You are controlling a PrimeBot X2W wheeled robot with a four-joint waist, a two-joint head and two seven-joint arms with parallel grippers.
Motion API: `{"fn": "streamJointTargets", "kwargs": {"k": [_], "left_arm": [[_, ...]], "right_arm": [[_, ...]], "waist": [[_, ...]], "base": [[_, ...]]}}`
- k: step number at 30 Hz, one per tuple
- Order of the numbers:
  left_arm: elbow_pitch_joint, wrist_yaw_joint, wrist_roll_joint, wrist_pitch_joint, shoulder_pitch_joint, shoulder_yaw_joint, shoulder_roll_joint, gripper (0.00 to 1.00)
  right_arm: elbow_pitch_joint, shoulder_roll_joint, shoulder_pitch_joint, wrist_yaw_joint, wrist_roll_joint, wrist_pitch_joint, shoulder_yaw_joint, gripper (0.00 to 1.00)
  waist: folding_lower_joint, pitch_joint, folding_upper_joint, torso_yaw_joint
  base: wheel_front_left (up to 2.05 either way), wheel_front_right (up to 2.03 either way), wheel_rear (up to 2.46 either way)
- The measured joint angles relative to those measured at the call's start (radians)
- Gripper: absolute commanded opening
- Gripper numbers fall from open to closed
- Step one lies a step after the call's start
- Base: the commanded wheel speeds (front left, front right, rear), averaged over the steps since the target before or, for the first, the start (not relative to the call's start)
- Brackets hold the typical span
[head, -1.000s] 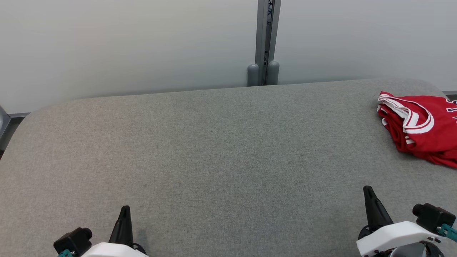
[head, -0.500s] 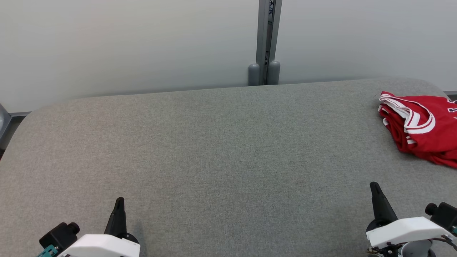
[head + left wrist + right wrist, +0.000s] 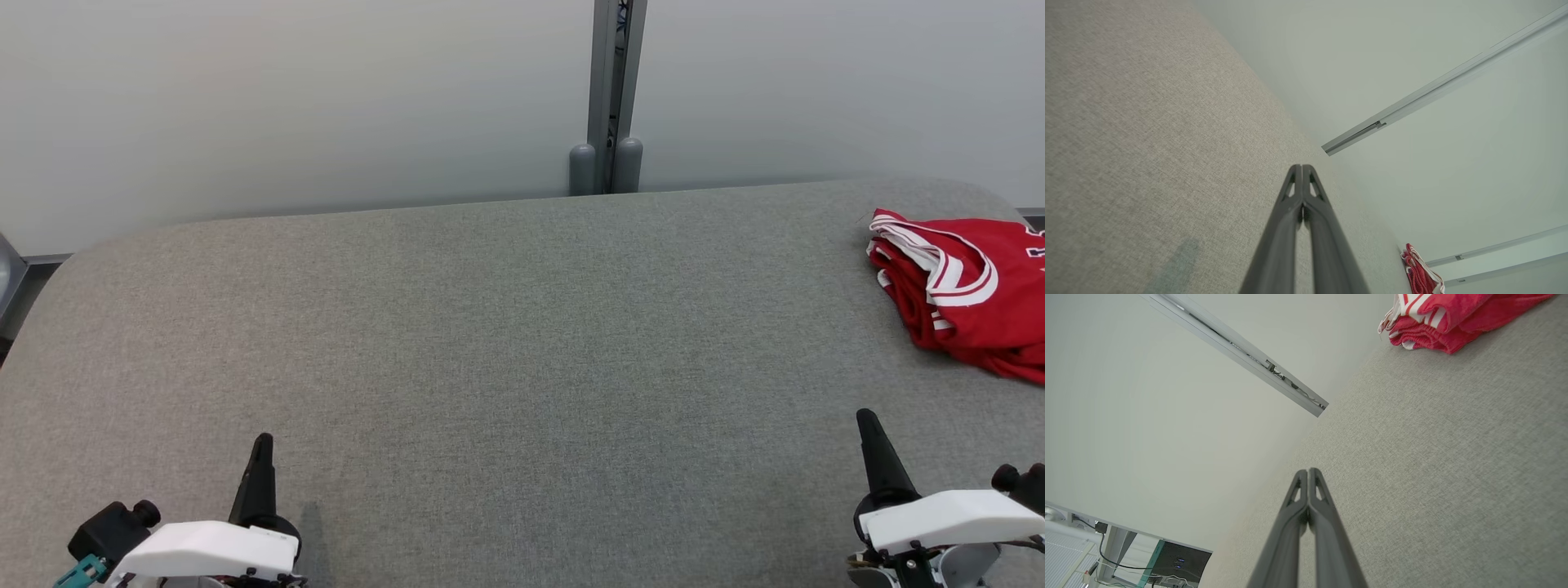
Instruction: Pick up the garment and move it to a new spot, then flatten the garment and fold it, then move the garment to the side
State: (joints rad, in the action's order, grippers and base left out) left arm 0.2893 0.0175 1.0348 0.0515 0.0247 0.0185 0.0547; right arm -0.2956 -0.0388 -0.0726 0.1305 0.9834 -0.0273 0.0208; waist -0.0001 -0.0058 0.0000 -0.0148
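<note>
Partly cropped, unreadable dark lettering [image 3: 1041, 242] on red garment [image 3: 967, 314]

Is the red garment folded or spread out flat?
Folded, loosely: the garment lies in stacked layers at the table's far right.

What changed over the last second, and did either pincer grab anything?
The left pincer slid up the head view and outward to the left. The right pincer eased up and outward to the right. Neither took hold of anything, and both stayed shut. The red garment stayed put at the far right of the table, untouched.
</note>
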Motion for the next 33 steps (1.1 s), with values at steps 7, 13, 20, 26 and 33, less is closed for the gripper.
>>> {"fn": "streamJointTargets", "kwargs": {"k": [7,13,20,26,33], "left_arm": [[-0.004,0.010,0.060,-0.017,0.005,-0.014,-0.001,0.00],[-0.008,0.023,0.115,-0.034,0.011,-0.027,-0.001,0.00],[-0.013,0.035,0.178,-0.052,0.022,-0.041,-0.002,0.00],[-0.017,0.044,0.229,-0.069,0.026,-0.053,-0.002,0.00],[-0.021,0.056,0.286,-0.084,0.038,-0.066,-0.003,0.00]], "right_arm": [[0.005,-0.001,-0.002,0.000,0.067,0.013,0.009,0.00],[0.011,-0.001,-0.005,0.000,0.128,0.028,0.018,0.00],[0.016,-0.002,-0.009,0.000,0.197,0.044,0.029,0.00],[0.020,-0.002,-0.011,0.000,0.251,0.056,0.037,0.00],[0.024,-0.003,-0.018,0.000,0.312,0.070,0.045,0.00]], "waist": [[0.0000,0.001,0.0000,0.001],[0.0001,0.001,0.0000,0.002],[0.0001,0.002,0.0000,0.004],[0.0000,0.003,0.0000,0.005],[0.0001,0.004,0.0000,0.006]], "base": [[0.00,0.00,0.00],[0.00,0.00,0.00],[0.00,0.00,0.00],[0.00,0.00,0.00],[0.00,0.00,0.00]]}}
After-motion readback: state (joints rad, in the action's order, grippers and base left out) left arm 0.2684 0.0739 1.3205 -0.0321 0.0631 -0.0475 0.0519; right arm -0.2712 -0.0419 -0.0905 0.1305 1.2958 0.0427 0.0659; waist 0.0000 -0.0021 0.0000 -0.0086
